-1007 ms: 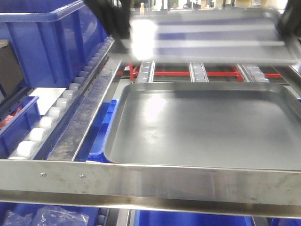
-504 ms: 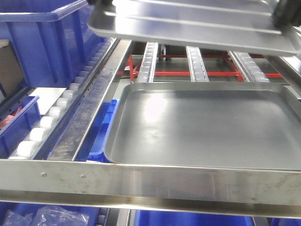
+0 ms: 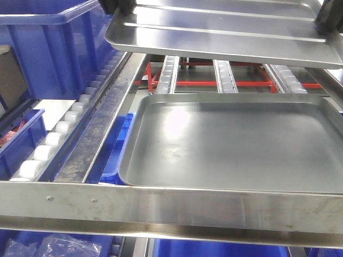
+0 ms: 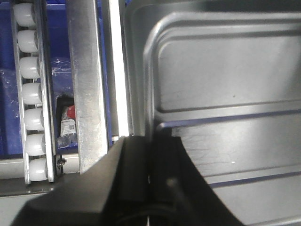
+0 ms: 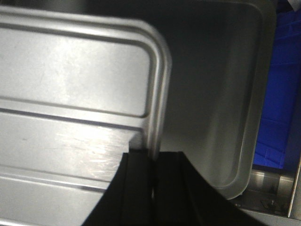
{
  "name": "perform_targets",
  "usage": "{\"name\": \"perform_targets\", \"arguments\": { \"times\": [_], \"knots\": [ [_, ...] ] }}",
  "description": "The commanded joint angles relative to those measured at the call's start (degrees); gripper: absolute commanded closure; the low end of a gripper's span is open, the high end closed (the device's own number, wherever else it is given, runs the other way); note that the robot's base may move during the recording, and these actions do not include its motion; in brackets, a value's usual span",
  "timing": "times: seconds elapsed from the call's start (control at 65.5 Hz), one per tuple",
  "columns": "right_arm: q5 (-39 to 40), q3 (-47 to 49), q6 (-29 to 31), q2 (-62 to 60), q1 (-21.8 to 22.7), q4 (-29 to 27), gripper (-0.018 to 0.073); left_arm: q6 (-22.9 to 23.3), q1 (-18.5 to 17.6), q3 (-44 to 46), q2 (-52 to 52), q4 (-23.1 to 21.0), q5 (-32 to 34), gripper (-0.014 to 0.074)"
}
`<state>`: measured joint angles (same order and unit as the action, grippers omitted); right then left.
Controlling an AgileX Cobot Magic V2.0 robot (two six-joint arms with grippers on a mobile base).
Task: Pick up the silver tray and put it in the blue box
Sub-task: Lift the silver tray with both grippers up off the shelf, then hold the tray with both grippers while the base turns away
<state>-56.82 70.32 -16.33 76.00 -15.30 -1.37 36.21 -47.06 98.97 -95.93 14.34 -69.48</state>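
Up above the duller grey tray (image 3: 230, 144), the silver tray (image 3: 225, 32) hangs aloft, its short rims pinched by the left end effector (image 4: 150, 146) and the right end effector (image 5: 153, 160), each closed on the thin lip. The blue box (image 3: 53, 48) stands off to the left. With only narrow edge grips carrying it, uneven arm travel could twist the tray loose, or a corner could snag the box's flange
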Motion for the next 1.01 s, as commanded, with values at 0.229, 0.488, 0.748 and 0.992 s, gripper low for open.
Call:
{"name": "perform_targets", "arguments": {
  "times": [0.229,0.488,0.748,0.992],
  "knots": [
    [1.8,2.2,0.6,-2.0,0.3,3.6,0.0502,-1.0,-0.2,1.4,2.4,3.1,-3.5,0.0702],
    [1.8,2.2,0.6,-2.0,0.3,3.6,0.0502,-1.0,-0.2,1.4,2.4,3.1,-3.5,0.0702],
    [1.8,2.2,0.6,-2.0,0.3,3.6,0.0502,-1.0,-0.2,1.4,2.4,3.1,-3.5,0.0702],
    [1.8,2.2,0.6,-2.0,0.3,3.6,0.0502,-1.0,-0.2,1.4,2.4,3.1,-3.5,0.0702]
  ]
}}
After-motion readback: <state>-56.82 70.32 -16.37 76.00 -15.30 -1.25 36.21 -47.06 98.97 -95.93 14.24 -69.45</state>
